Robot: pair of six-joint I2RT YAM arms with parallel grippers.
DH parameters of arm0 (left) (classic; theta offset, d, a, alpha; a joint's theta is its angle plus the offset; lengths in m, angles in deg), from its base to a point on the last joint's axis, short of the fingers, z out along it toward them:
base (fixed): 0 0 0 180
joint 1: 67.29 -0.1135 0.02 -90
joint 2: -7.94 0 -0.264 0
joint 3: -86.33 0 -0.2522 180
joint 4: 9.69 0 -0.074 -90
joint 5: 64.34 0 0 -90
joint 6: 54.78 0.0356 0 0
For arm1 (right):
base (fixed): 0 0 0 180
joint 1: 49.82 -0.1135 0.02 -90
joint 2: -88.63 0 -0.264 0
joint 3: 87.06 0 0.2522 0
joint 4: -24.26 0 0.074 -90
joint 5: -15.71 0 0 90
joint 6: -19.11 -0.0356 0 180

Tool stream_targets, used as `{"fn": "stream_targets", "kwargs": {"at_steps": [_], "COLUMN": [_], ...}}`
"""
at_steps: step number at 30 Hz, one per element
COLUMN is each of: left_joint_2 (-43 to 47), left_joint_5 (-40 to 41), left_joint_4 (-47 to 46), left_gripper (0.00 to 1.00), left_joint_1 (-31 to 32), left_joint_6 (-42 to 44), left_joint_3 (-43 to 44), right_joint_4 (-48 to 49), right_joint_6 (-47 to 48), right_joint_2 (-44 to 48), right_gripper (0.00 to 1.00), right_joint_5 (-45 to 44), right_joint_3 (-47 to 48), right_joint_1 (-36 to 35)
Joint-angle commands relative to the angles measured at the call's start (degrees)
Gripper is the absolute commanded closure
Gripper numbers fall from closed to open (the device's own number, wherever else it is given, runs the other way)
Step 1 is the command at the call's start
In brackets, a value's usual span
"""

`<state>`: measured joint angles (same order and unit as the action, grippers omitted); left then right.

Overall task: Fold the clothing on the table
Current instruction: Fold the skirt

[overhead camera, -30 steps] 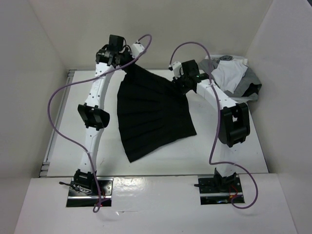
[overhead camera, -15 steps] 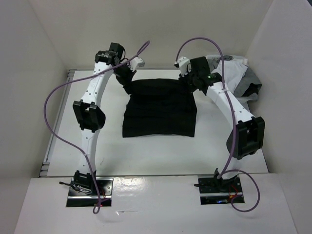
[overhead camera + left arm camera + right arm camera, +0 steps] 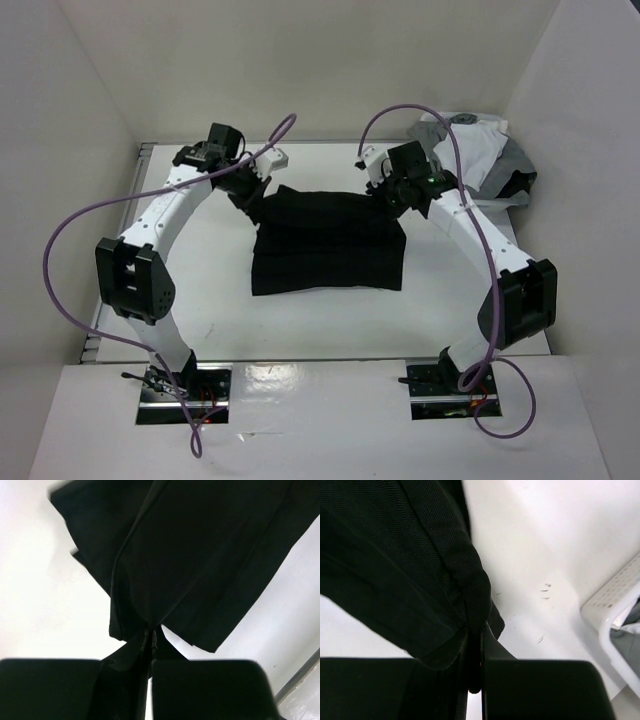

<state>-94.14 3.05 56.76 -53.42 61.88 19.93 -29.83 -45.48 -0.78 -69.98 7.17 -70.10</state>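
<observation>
Since left end effector (image 3: pixel 151 655) and right end effector (image 3: pixel 481 666) each pinch the clothing (image 3: pixel 328 245), I'd lower both evenly.

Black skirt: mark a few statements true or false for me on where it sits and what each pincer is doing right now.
1. The left pincer is shut on a far corner of the skirt. True.
2. The right pincer is open and clear of the skirt. False: it is shut on the skirt's other far corner.
3. The skirt lies inside the basket. False: it is spread on the table, between the two arms.
4. The grey and white clothes are heaped at the far right of the table. True.
</observation>
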Motion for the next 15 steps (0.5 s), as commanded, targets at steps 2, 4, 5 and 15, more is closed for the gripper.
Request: {"fn": "stream_targets", "kwargs": {"at_steps": [2,4,5,15], "left_joint_2": [4.95,6.88,7.51,13.48], "left_joint_5": [1.61,1.08,1.08,2.83], "left_joint_4": [-5.23,-5.75,-5.75,-5.58], "left_gripper": [0.95,0.95,0.94,0.91], "left_joint_1": [-0.25,0.36,0.37,1.51], "left_joint_6": [-1.34,-1.34,-1.34,-0.20], "left_joint_3": [-10.34,-14.81,-16.15,-23.27], "right_joint_4": [-5.70,-7.38,-9.21,-17.39], "right_joint_6": [1.48,2.97,2.98,6.05], "right_joint_2": [4.23,4.24,4.24,3.62], "right_gripper": [1.00,1.00,1.00,1.00], "right_joint_5": [-0.98,-0.45,-0.45,3.24], "right_joint_3": [-2.24,-3.64,-3.65,-9.09], "right_joint_1": [-2.05,-2.75,-3.54,-8.46]}}
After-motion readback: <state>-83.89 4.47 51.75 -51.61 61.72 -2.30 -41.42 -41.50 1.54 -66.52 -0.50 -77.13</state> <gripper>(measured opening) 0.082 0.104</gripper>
